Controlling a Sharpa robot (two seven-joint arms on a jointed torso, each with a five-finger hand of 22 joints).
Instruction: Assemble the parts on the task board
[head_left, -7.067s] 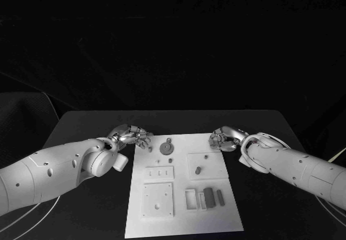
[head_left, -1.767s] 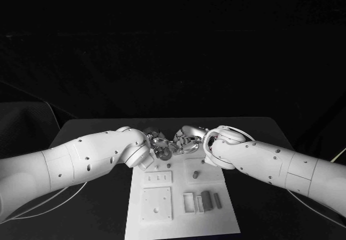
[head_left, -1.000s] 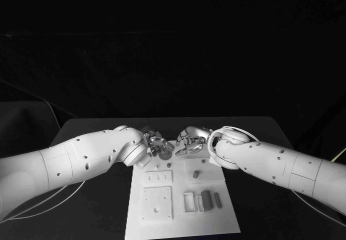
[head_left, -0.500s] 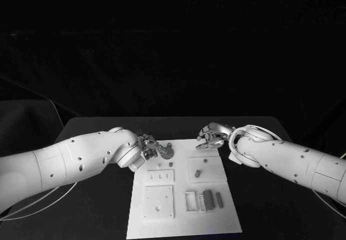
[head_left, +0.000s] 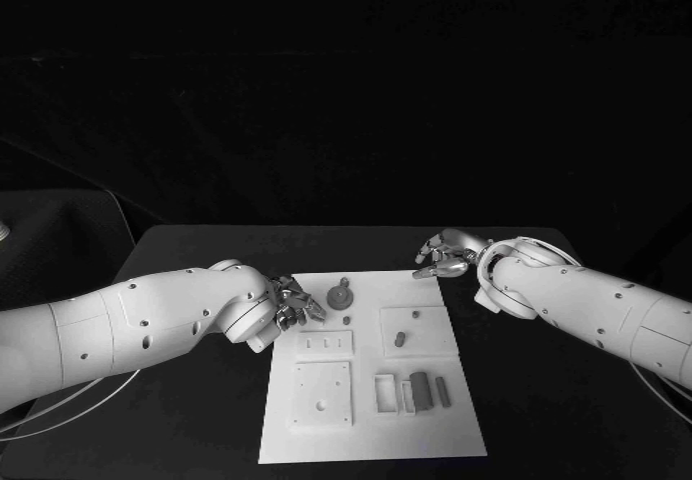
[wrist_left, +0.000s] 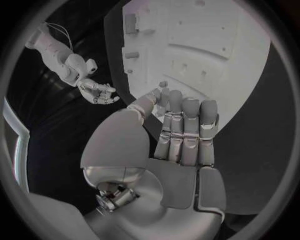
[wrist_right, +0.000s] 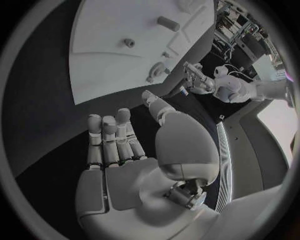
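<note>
Both hands had drawn apart since a moment earlier, when they met over the far end of the board; each now sat at its own side, only the left holding anything.

On the black table (head_left: 188, 250) lay the white rectangular task board (head_left: 368, 440), lengthwise away from the robot. The left hand (head_left: 293, 306) hovered at the board's left edge, its silver fingers (wrist_left: 187, 125) straight and side by side in the left wrist view, thumb tip against the index finger, with a small white piece between them. The right hand (head_left: 444, 255) hung over the bare table just beyond the board's far right corner, fingers (wrist_right: 112, 135) extended and loosely spread, empty.

Three raised white plates sat on the board: one large square plate (head_left: 319, 393) near the robot on the left, one small plate with three slots (head_left: 325, 343) beyond it, and one square plate (head_left: 411, 330) on the right carrying a short grey peg (head_left: 398, 341). A round grey disc with a stem (head_left: 340, 295) lay near the far end. Toward the near right stood a white open frame (head_left: 385, 392), with two dark grey bars (head_left: 420, 389) just beside it.
</note>
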